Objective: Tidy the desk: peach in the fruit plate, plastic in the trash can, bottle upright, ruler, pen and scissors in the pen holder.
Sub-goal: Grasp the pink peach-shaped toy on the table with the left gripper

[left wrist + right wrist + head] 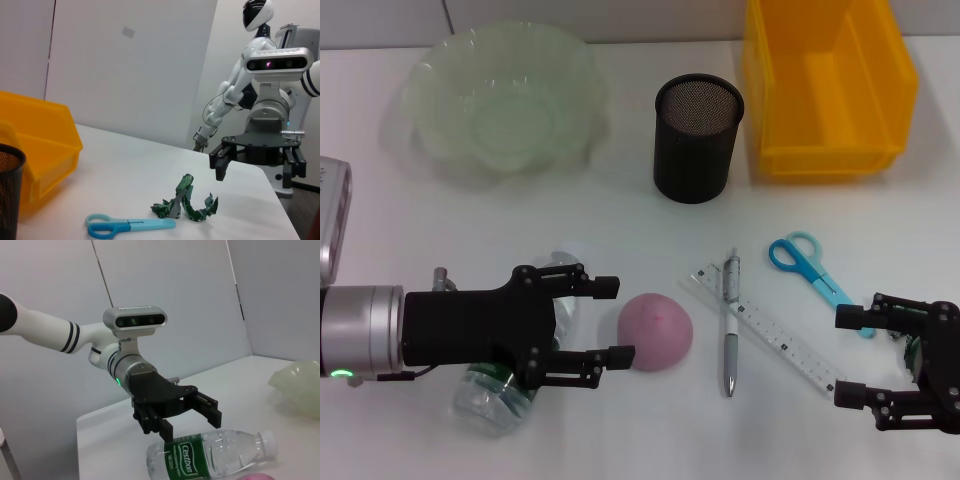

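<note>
Everywhere the white table point(620, 225) runs under pale walls; the left gripper point(610, 322) hangs spread wide above the lying bottle point(505, 395), just beside the peach point(656, 331); the right gripper point(855, 355) hovers open over crumpled plastic point(186, 202) near the scissors point(810, 265); ruler point(775, 330) and pen point(730, 320) lie crossed; pen holder point(696, 138), fruit plate point(505, 100) and yellow bin point(828, 85) stand behind.

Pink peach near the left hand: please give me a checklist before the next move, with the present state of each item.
1. Left hand open: ok.
2. Round pink peach free, nothing on it: ok.
3. Hand around the peach: not ok, fingertips only reach its edge.
4. Pale green glass fruit plate empty: ok.
5. Clear plastic bottle upright: not ok, lying under the left hand.
6. Right hand away from the peach: ok.
</note>
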### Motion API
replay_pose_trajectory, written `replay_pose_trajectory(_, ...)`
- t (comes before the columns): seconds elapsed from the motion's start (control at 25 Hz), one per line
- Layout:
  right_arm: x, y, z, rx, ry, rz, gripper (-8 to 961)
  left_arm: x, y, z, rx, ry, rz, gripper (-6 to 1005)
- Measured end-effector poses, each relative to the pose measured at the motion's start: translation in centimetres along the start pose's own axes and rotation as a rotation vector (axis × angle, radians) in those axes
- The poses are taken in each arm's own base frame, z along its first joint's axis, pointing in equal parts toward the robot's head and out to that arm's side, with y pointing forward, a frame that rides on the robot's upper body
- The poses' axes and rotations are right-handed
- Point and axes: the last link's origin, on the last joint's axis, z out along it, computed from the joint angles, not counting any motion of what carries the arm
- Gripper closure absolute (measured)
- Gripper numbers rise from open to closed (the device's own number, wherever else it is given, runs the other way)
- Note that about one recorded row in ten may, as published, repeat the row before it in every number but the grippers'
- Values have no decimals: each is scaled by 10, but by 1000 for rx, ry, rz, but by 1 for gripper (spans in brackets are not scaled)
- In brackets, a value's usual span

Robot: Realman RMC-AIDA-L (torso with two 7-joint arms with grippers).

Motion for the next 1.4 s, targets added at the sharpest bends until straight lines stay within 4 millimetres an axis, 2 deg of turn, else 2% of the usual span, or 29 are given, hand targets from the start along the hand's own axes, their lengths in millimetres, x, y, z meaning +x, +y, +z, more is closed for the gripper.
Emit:
replay_pose_trajectory(0.4,0,0,0,0,0,2,128,1,1,0,-10,4,0,240)
replay_pose_trajectory(0.56,0,0,-1,4,3,2,128,10,-2,6,-31,0,14,251)
replay_pose_trajectory(0.84,5,3,-10,36,2,17,128,30,-19,30,-57,-133,74,269)
replay_pose_trajectory(0.88,5,3,-10,36,2,17,128,30,-19,30,-57,-133,74,272)
replay_pose_trajectory(1.0,8,6,-14,52,-2,27,128,30,-27,48,-37,-247,114,280)
replay_pose_trajectory(1.4,9,7,-14,53,-5,32,129,19,-36,68,13,-384,160,306)
